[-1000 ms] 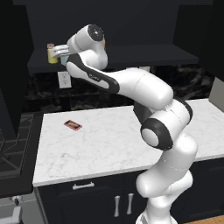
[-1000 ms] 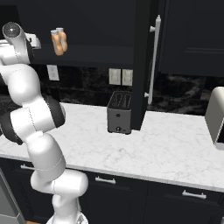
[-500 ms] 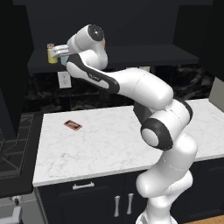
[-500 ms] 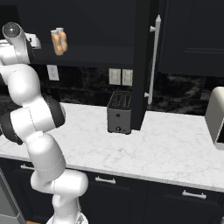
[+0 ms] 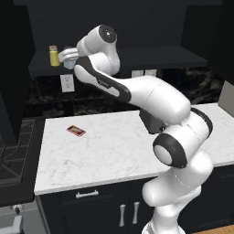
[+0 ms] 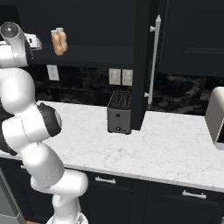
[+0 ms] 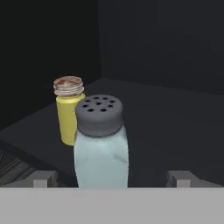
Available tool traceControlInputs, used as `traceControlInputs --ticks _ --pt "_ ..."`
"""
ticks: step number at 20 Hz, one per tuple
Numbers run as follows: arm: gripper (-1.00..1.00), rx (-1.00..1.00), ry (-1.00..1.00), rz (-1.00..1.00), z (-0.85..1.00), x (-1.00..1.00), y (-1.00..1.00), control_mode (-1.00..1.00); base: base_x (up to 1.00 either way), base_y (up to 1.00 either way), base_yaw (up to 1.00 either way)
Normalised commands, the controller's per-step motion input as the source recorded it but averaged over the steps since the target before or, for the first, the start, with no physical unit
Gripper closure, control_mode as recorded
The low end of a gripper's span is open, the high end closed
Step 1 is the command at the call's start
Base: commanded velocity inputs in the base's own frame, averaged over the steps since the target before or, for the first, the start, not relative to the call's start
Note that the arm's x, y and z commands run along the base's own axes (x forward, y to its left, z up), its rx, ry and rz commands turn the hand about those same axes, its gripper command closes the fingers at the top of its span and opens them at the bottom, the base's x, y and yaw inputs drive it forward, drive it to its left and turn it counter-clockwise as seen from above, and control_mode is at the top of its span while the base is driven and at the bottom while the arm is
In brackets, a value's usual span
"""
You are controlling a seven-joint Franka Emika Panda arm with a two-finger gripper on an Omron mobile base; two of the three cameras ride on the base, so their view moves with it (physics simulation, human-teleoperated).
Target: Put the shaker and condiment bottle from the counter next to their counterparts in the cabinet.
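Tool [image 7: 112, 178] released, jaws spread wide, tips clear of shaker [image 7: 101, 144] on both sides. Shaker upright on cabinet shelf [image 7: 166, 127], between tips, nearer the left one, long axis vertical. Yellow shaker [image 7: 68, 109] just beside, at 11 o'clock behind it. Straight back-out looks safe.

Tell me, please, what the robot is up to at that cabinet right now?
The arm is reaching up into the black cabinet. Its gripper is open, with the pale blue shaker standing upright on the shelf between the fingertips, not gripped. The yellow shaker stands close beside it, a little further in. In the right base view, two orange bottles already stand together on the same shelf, so both items appear to be put away.
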Motion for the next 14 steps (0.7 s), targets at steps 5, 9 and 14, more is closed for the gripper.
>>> traceControlInputs --ticks 5,9,14 --pt "-1.0 0.01 -0.11 0.0 -0.32 -0.41 -0.48 -1.0 0.0 0.0 0.0" --pt "-1.0 0.05 -0.05 0.0 0.1 -0.89 -0.58 -1.0 0.0 0.0 0.0" --pt "-1.0 0.06 0.0 -0.01 0.35 -1.0 -0.63 -1.0 0.0 0.0 0.0"
